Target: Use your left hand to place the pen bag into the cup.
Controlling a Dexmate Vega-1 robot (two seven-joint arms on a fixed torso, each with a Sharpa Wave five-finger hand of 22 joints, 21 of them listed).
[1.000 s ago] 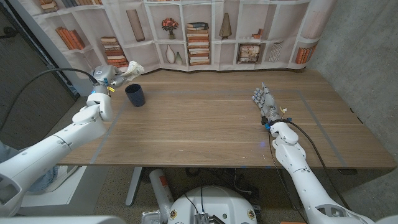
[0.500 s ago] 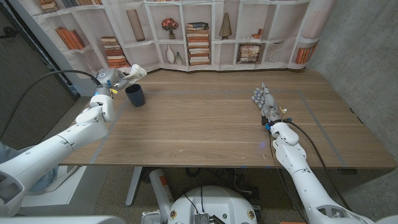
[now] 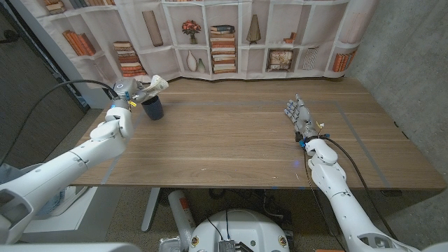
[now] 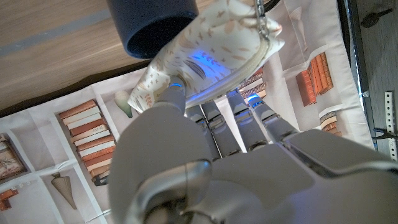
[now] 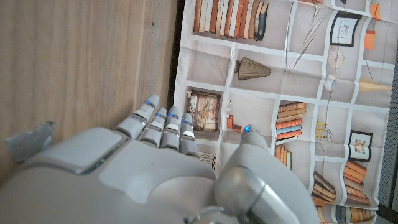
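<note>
Pen bag (image 4: pixel 211 50): soft printed cloth. Cup (image 3: pixel 152 107): dark, matt. Surface (image 3: pixel 231 140): smooth wood grain. Left hand (image 4: pixel 205 162): matt grey.

Cup (image 3: pixel 152 107) at the table's (image 3: pixel 231 140) far left, pen bag (image 3: pixel 155 86) just above it — in the left hand (image 3: pixel 124 92), right hand (image 3: pixel 297 113) well apart — on the right side.

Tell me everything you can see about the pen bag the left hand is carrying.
The pen bag is a soft cream fabric pouch with a faint small printed pattern and a metal zip pull at one end. The left hand grips it from the left side, fingers pressed into the cloth, holding it tilted in the air right by the dark blue cup, which stands upright on the wooden table. In the left wrist view the bag overlaps the cup's open rim; whether they touch is unclear.
</note>
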